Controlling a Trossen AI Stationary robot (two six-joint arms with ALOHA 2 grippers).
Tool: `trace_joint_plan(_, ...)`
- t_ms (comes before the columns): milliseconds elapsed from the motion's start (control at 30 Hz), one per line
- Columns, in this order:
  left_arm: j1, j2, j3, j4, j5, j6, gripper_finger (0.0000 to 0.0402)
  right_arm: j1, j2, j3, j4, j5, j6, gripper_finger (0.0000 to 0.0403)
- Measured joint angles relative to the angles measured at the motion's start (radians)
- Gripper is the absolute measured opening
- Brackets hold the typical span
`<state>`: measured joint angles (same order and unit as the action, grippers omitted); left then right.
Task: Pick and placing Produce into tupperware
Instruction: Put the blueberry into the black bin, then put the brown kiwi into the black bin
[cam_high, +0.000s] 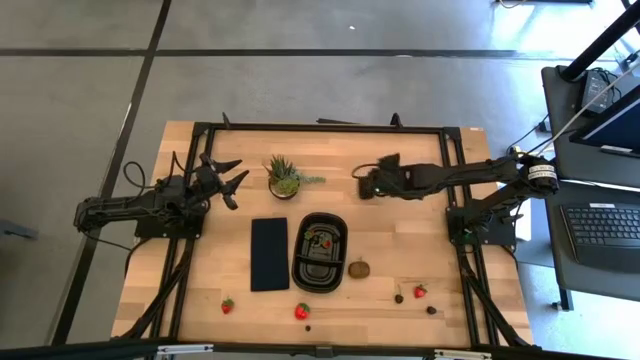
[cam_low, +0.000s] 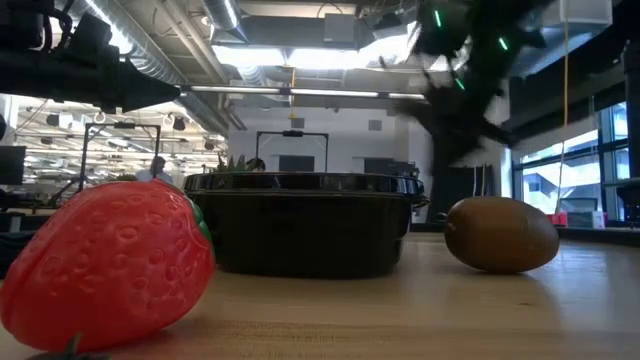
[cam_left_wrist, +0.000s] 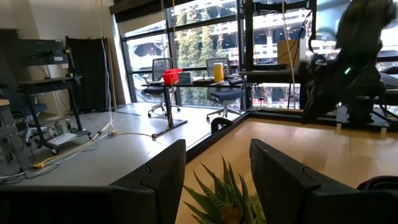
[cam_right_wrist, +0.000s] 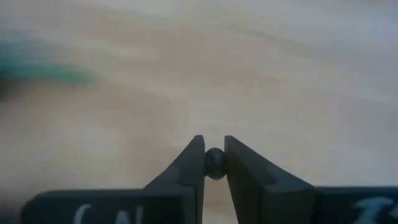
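My right gripper (cam_high: 358, 179) is above the table's far middle, just right of the potted plant, and is shut on a tiny dark round berry (cam_right_wrist: 215, 163). My left gripper (cam_high: 238, 175) waits open left of the plant. The black tupperware (cam_high: 320, 252) sits at the table's middle with a red strawberry (cam_high: 322, 240) inside. The brown kiwi (cam_high: 359, 268) rests on the wood right of it. Strawberries (cam_high: 228, 305) (cam_high: 302, 311) (cam_high: 420, 292) and dark berries (cam_high: 399, 297) (cam_high: 431, 310) lie along the near edge. My right gripper pinches the tiny dark berry (cam_right_wrist: 215, 163) between its two fingers (cam_right_wrist: 193, 163), one finger on each side of it. The berry is lifted clear, with bare wood showing blurred beyond it.
A spiky green potted plant (cam_high: 285, 178) stands between the two grippers at the far side. A flat dark rectangular panel (cam_high: 270, 254) lies left of the tupperware. In the low view a strawberry (cam_low: 110, 265), the tupperware wall (cam_low: 305, 225) and the kiwi (cam_low: 500, 235) fill the foreground.
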<state>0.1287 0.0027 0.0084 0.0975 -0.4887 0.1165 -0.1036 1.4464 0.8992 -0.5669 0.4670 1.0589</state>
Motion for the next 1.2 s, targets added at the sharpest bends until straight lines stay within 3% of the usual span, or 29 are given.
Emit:
trace_joint_plan(167, 0.0, 0.0, 0.0, 0.0, 0.0, 0.0, 0.0171, 0.106, 0.017, 0.117, 0.311, -0.214, -0.35, 0.0056)
trace_joint_plan(267, 0.0, 0.0, 0.0, 0.0, 0.0, 0.0, 0.0171, 0.173, 0.065, 0.166, 0.348, -0.236, -0.439, 0.0056)
trace_joint_plan(700, 0.0, 0.0, 0.0, 0.001, 0.0, -0.001, 0.0171, 0.308, 0.429, 0.261, 0.38, -0.333, -0.573, 0.0056)
trace_joint_plan(967, 0.0, 0.0, 0.0, 0.001, 0.0, -0.002, 0.0171, 0.314, 0.464, 0.288, 0.368, -0.33, -0.583, 0.0074)
trace_joint_plan(1200, 0.0, 0.0, 0.0, 0.001, 0.0, -0.003, 0.0171, 0.314, 0.459, 0.29, 0.351, -0.345, -0.544, 0.0138)
